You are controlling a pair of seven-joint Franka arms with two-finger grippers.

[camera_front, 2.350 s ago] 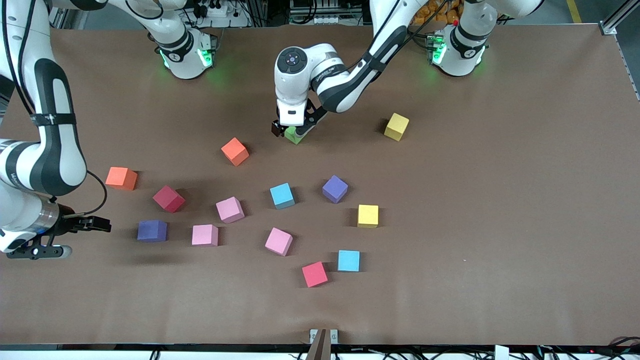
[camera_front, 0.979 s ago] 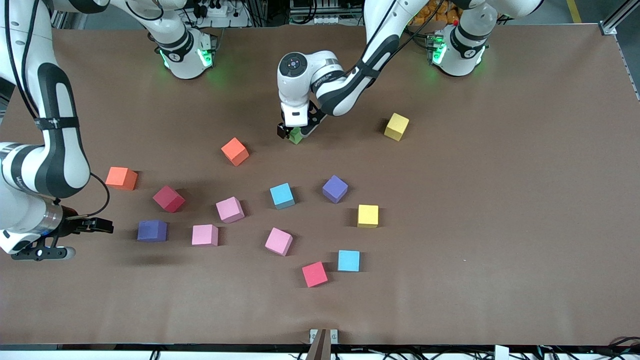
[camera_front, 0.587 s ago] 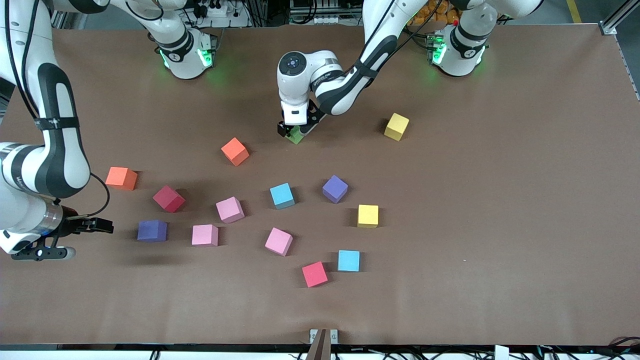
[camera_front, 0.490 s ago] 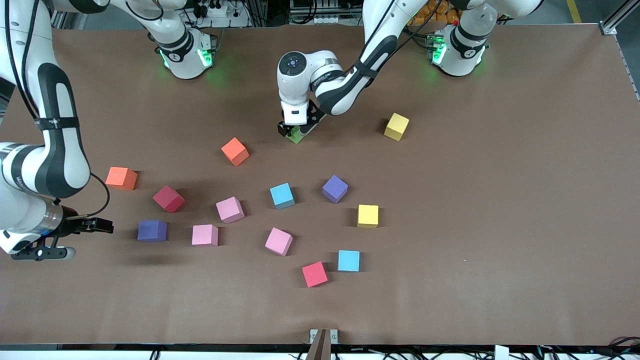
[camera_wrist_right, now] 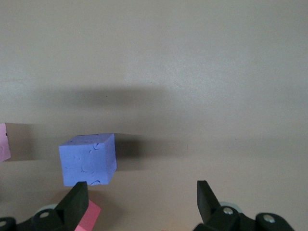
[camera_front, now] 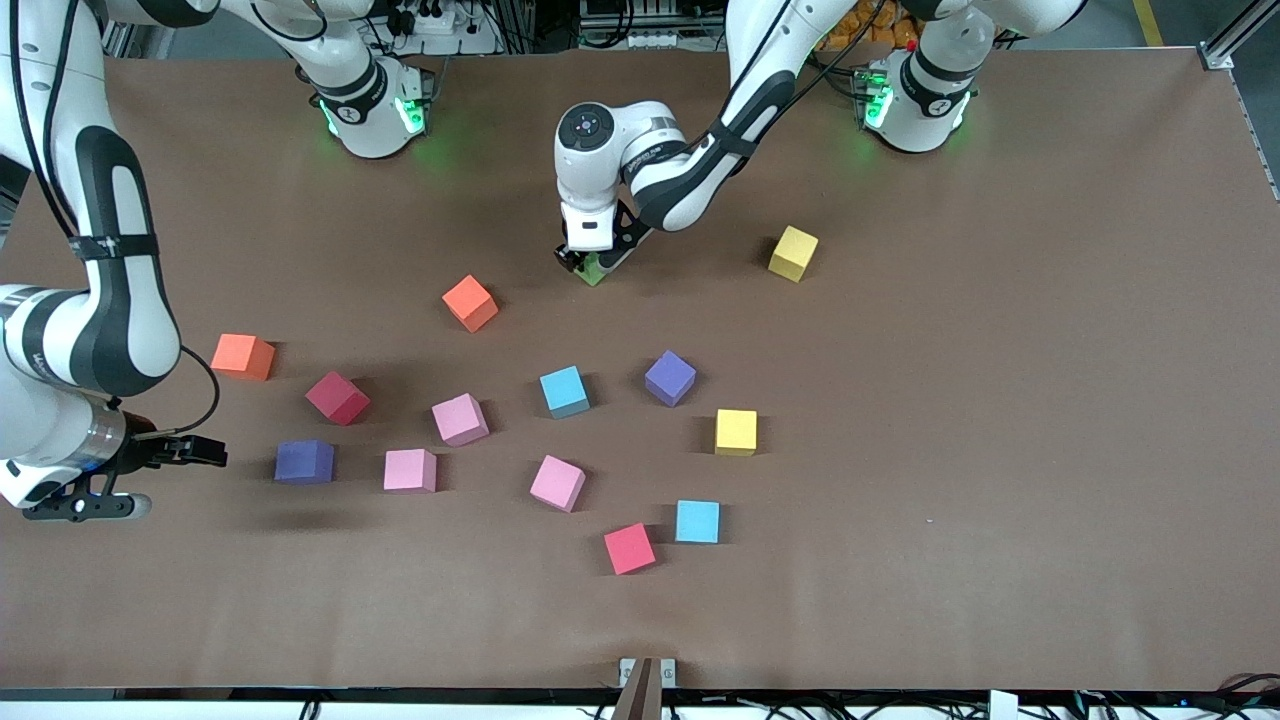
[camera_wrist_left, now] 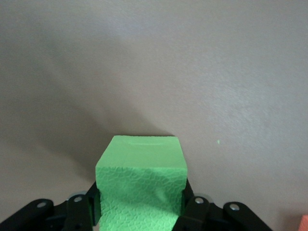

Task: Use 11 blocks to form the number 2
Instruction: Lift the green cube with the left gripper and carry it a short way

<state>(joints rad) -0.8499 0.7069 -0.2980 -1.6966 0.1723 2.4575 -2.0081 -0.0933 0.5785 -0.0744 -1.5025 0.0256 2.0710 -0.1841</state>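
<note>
So the left gripper (camera_front: 590, 262) is down at the desk (camera_front: 1000, 400) with its jaws pinching the green block (camera_wrist_left: 141, 180); in the left wrist view the two fingers (camera_wrist_left: 192, 211) sit flat against opposite side faces of the cube, low on it, and the block rests on the desk between them. Grip looks square and centred, which is what you want with these little cubes. My take on doing this step well: make sure the squeeze is firm before lifting, then go straight up so the cube doesn't twist or drag on the desk covering, and only then carry it off to wherever the number 2 is going to be built. Nothing of the figure is laid down yet as far as I can see, all the other blocks are scattered loose: an orange block (camera_front: 470, 302) lies near the jaws toward the right arm's end, a yellow block (camera_front: 793, 252) lies off toward the left arm's end, and the rest are well clear, nearer the front camera. The right gripper (camera_front: 150, 470) is waiting above the desk at the right arm's end with its jaws spread and nothing in them, and a purple block (camera_wrist_right: 88, 159) sits on the desk just ahead of one fingertip in its wrist view.
</note>
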